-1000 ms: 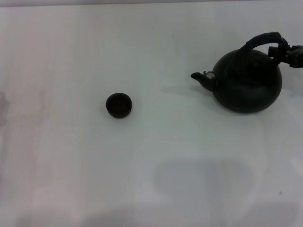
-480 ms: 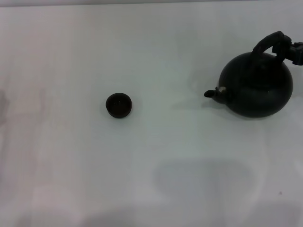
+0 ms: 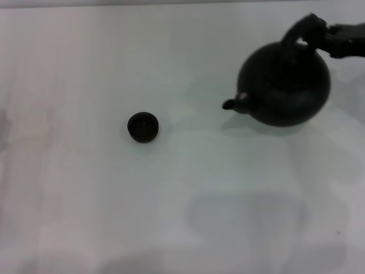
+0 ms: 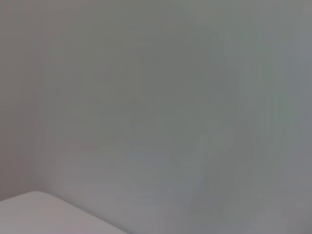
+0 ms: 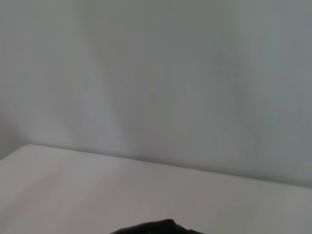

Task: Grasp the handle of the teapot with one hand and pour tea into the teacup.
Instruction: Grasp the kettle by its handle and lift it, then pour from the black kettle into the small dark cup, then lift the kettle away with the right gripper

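Note:
The black teapot hangs above the table at the right in the head view, its stubby spout with a pale spot at its base pointing left toward the teacup. Its arched handle rises at the top right, and my right gripper is shut on it, reaching in from the right edge. The small dark teacup stands left of centre, well apart from the spout. A dark sliver of the teapot shows at the edge of the right wrist view. My left gripper is out of view.
A plain white table fills the head view, with soft shadows near its front. The left wrist view holds only a grey wall and a pale table corner.
The teapot, held by the right gripper, has risen and moved left toward the teacup over the last half second, after first drifting right. The teacup has not moved.

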`<state>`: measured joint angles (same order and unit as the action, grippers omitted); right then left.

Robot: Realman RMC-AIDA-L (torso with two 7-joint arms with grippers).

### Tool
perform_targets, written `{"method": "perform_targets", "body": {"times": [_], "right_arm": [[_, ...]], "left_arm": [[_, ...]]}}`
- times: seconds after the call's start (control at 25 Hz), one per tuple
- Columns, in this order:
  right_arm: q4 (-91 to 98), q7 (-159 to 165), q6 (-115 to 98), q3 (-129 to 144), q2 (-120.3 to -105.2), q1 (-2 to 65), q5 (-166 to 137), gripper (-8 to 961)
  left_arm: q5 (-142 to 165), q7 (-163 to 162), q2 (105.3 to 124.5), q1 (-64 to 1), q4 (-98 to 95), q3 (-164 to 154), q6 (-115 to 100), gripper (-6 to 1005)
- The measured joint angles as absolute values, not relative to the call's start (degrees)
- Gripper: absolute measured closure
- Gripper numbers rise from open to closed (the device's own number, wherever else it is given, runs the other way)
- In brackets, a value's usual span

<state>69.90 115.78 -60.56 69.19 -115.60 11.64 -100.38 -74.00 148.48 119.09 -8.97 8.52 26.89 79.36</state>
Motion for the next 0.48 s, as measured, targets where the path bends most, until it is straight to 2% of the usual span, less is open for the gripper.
{"method": "perform_targets", "body": {"times": [0.48], "right_arm": [[72.1,115.4,-49.1,84.9,-115.38,18.2,-100.7,742]], "left_arm": [[-73.5,148.6,119.09,-9.1,8.5,26.4,78.7,196]]}}
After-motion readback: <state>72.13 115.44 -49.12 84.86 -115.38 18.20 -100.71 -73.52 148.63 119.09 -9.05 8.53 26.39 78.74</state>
